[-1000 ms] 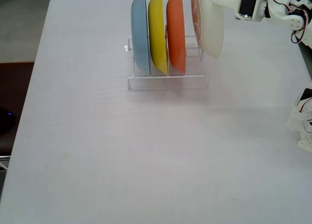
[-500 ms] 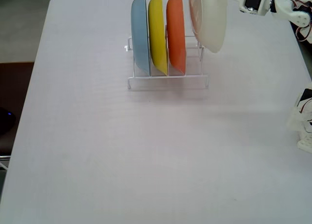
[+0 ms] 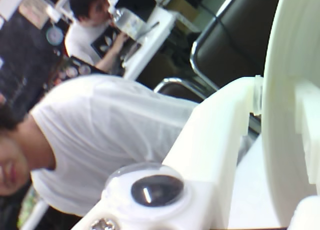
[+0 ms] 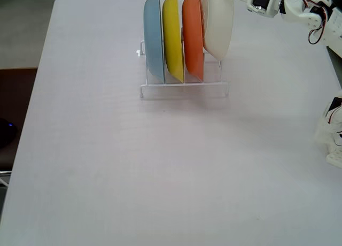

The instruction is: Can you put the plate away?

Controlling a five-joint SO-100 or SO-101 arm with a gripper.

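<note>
Your plate (image 4: 218,29) stands on edge at the top centre of the fixed view, over the rack's (image 4: 184,89) rightmost slot, just beside the orange plate (image 4: 192,35). Treat it as stiff, glossy, slippery and breakable. The gripper (image 3: 280,115) is clamped on its rim in the wrist view; keep that rim hold, since the smooth faces likely offer no purchase.

My gripper (image 3: 280,120) looks like matt white printed plastic. The plate (image 4: 218,27) is glossy cream, smooth like glazed ceramic. The rack (image 4: 184,88) is thin white coated wire. The table (image 4: 133,166) is matt pale grey, finely textured.
</note>
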